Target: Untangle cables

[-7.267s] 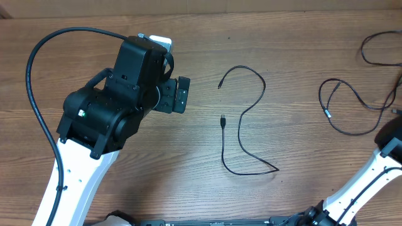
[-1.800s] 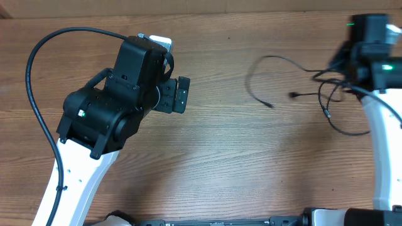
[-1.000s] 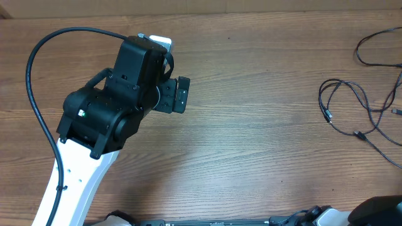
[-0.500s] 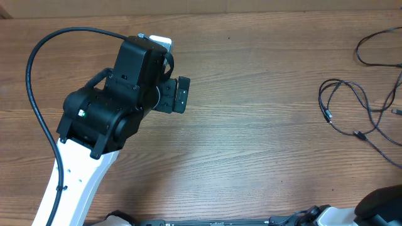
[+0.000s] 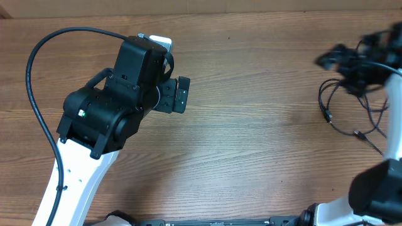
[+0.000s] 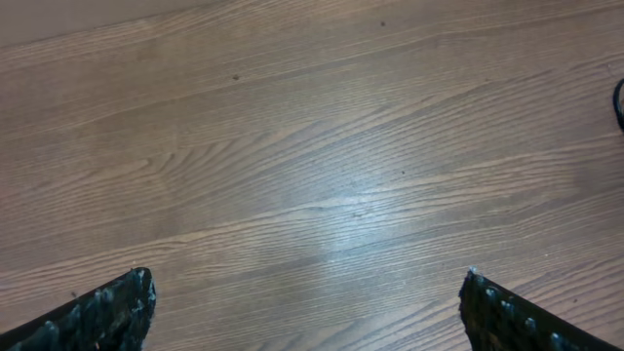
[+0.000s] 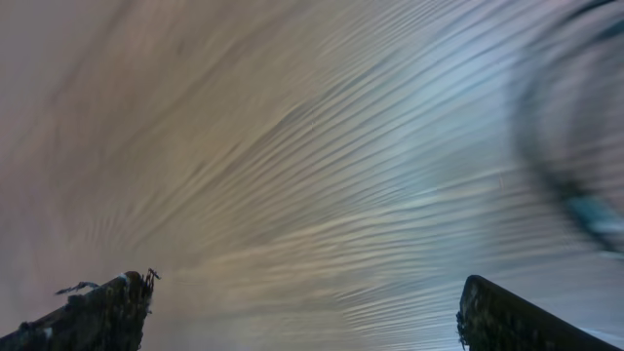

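Observation:
The cables (image 5: 355, 133) lie as thin black cords in loose overlapping loops at the table's right edge, with small plug ends. My right gripper (image 5: 328, 59) is blurred with motion above their upper left part, and its jaws stand open and empty (image 7: 307, 312). A smeared dark cable loop (image 7: 570, 185) shows to its right. My left gripper (image 5: 176, 95) hangs over the left part of the table, far from the cables. It is open over bare wood (image 6: 307, 312). A sliver of cable (image 6: 620, 102) shows at that view's right edge.
The left arm's thick black supply cable (image 5: 38, 113) arcs over the far left of the table. The right arm's white link (image 5: 396, 125) rises along the right edge beside the cables. The wooden table top (image 5: 251, 125) lies between the two arms.
The right arm, down at the bottom right corner half a second ago, has swung up over the cables at the right edge. The cables and the left arm have not moved.

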